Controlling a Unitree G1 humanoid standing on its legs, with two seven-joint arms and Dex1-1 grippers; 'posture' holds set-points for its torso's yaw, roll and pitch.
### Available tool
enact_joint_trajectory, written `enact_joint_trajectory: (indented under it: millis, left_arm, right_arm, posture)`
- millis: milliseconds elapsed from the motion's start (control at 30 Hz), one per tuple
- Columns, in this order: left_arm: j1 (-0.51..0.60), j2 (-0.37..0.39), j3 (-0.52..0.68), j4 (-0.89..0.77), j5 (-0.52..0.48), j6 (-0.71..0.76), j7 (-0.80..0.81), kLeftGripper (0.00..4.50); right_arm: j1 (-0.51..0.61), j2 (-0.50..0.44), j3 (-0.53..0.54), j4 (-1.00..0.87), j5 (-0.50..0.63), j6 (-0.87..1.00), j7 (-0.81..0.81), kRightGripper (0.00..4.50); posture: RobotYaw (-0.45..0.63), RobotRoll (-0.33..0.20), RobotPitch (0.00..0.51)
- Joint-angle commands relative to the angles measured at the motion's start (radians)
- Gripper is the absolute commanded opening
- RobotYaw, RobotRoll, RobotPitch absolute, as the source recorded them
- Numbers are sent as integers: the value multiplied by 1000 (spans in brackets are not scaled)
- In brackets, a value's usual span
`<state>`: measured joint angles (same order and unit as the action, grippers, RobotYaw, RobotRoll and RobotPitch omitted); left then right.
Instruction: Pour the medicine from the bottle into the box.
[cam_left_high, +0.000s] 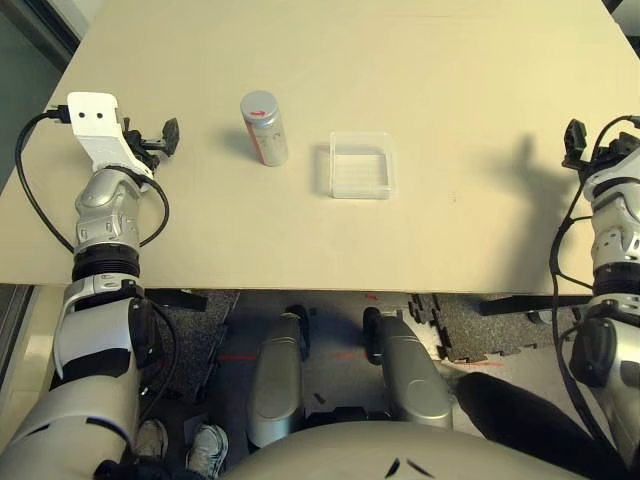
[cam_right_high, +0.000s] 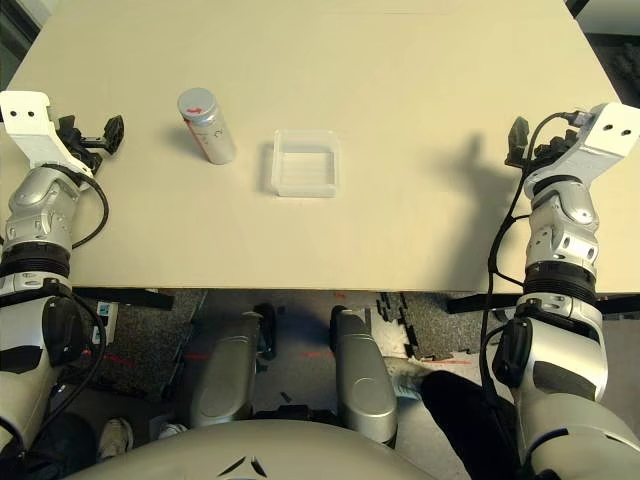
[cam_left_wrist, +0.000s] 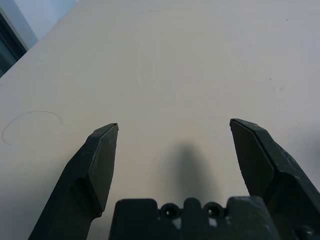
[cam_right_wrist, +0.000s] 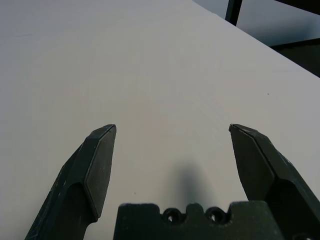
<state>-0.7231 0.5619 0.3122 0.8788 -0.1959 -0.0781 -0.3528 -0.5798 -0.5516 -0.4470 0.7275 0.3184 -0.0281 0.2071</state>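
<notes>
Bottle (cam_left_high: 264, 128) upright on the table (cam_left_high: 450, 230), cap on, red stripe showing on top and side. Placed left of the table's middle, well in from the left edge and closer to the near edge than the far edge.

Box (cam_left_high: 360, 165) flat on the table just to the right of the bottle, near it but apart, close to the table's centre line. Clear plastic, nothing visible inside.

Left gripper (cam_left_high: 163, 137) over the table near the left edge, roughly level with the bottle, pointing toward the far edge. Apart from the bottle, a clear strip of bare table between. Jaws spread wide in the left wrist view, fingers (cam_left_wrist: 97, 165) holding nothing, bare table surface between and beyond them. Faint curved pencil-like mark (cam_left_wrist: 30, 122) on the table ahead of it.

Right gripper (cam_right_high: 518, 142) over the table near the right edge, well apart from the box. Jaws spread wide in the right wrist view, fingers (cam_right_wrist: 95, 167) holding nothing, bare table between them. Right edge of the table visible beyond.

Black cable (cam_left_high: 35, 195) looping off the left forearm beside the left edge of the table.
</notes>
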Motion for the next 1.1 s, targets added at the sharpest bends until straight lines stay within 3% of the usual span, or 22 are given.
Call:
enact_joint_trajectory:
  millis: [33,233,367,533,833,967,1100]
  left_arm:
    - [-11,9,-1,30,9,-7,10,4485]
    - [-55,-2,-23,87,16,-11,-24,4485]
    - [-53,26,-60,32,2,43,-171,4485]
    - [32,113,-61,-192,-77,228,-387,4485]
    - [222,301,-66,-695,-264,634,-625,4485]
    - [230,301,-83,-806,-309,727,-630,4485]
    - [204,258,-112,-789,-297,723,-611,4485]
  right_arm:
    - [10,-8,-20,-30,10,0,-8,4500]
    - [11,-14,2,-97,7,44,14,4500]
    - [14,-25,23,-182,21,139,65,4500]
    - [44,-55,97,-379,80,397,200,4500]
    - [30,-137,249,-650,168,706,448,4500]
    - [7,-141,293,-724,199,794,501,4500]
    - [-8,-126,324,-785,226,854,522,4500]
  posture:
    - [27,0,245]
    - [-10,0,246]
    - [2,0,245]
    - [28,0,247]
    - [81,0,230]
    - [82,0,220]
    - [72,0,213]
